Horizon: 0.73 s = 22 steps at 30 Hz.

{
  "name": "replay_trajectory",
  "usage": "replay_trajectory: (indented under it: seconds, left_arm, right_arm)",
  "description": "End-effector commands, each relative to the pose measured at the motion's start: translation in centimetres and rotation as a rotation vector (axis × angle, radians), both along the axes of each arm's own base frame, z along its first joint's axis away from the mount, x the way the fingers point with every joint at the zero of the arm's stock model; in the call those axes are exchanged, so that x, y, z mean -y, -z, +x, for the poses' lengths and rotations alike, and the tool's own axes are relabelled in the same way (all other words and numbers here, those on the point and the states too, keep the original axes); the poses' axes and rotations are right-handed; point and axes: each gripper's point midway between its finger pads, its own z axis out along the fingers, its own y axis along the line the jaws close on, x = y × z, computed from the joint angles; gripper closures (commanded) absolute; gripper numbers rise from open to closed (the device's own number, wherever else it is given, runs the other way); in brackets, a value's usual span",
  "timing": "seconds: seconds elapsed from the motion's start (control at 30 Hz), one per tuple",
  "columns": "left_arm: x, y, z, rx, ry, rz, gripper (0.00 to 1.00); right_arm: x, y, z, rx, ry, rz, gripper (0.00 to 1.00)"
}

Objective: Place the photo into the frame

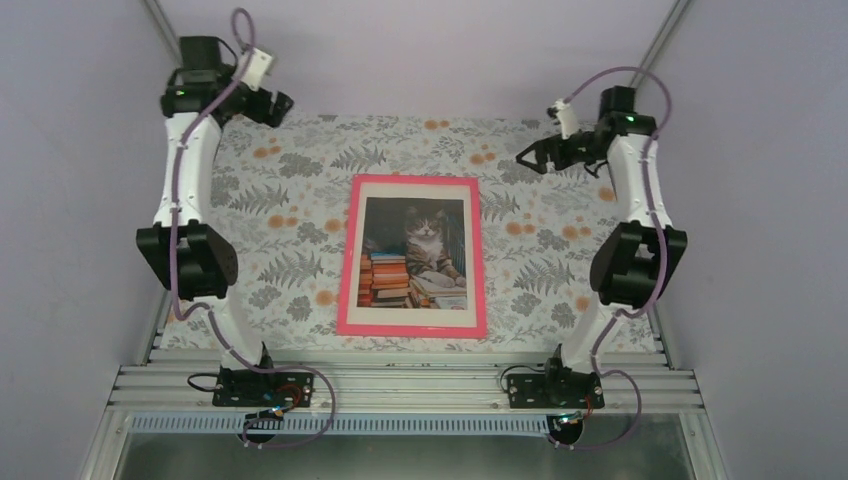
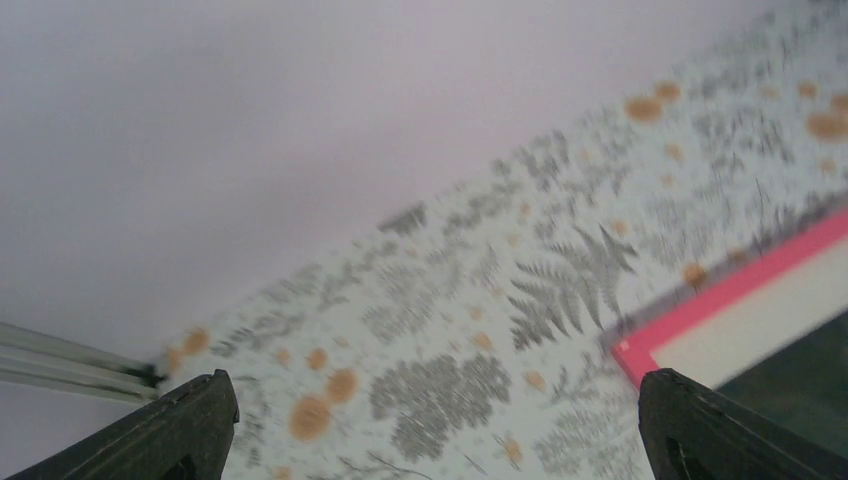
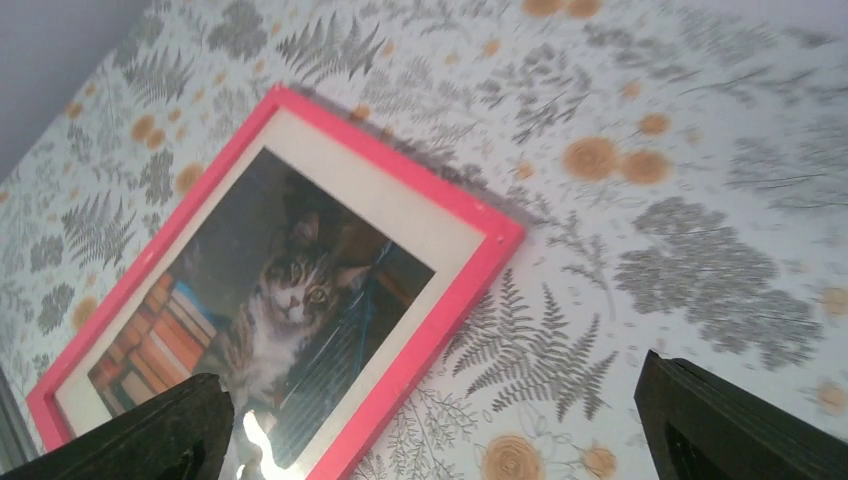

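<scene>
And here's the picture: the frame (image 1: pixel 414 181), bright pink, lies flat in the middle of the bench (image 1: pixel 270 230), its long sides running from the near edge toward the far edge, and the photo (image 1: pixel 415 252) sits inside it face up, the tabby cat on its stack of books ringed by a pale border within the pink. The bench top wears a fern-and-orange-flower print all round it. Up at the far-left corner the left tool (image 1: pixel 268 105) hangs raised above the surface, fingers (image 2: pixel 200 425) spread wide with nothing between them; its own camera catches only a corner of the frame off to one side. Over by the far-right corner the right tool (image 1: pixel 535 157) hovers too, pointing inward toward the middle, fingers (image 3: pixel 690 420) just as wide and empty, and its camera looks down on the cat's face and a far corner of the frame. Both tools are well apart from the frame, touching nothing
</scene>
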Motion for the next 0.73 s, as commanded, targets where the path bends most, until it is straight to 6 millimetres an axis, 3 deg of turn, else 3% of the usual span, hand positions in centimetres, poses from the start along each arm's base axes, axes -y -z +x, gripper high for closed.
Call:
replay_trajectory:
  seconds: [0.0,0.1,0.23,0.47,0.7]
  left_arm:
    - [-3.0,-3.1,-1.0,-0.015,-0.065,-0.167,0.0]
    - [-6.1,-2.1,-2.2,-0.035,-0.116,-0.218,0.0]
    - [-9.6,0.1,-4.2,-0.034,-0.223,-0.177,0.0]
    - [-9.5,5.9,-8.3,-0.112,-0.263,-0.172,0.0]
    - [-9.3,7.3,-10.3,-0.135,-0.311,-0.18,0.0]
  right_arm:
    - [2.6,-4.8,-1.2,0.078,0.065,0.085,0.0]
    - [5.1,-5.2,-2.3,0.095,0.131,0.108,0.0]
    - [8.0,-3.3,-4.3,0.078,0.206,0.121,0.0]
    - [10.0,0.9,-7.1,0.044,0.284,0.135,0.0]
    - [9.6,2.1,-8.1,0.026,0.302,0.17,0.0]
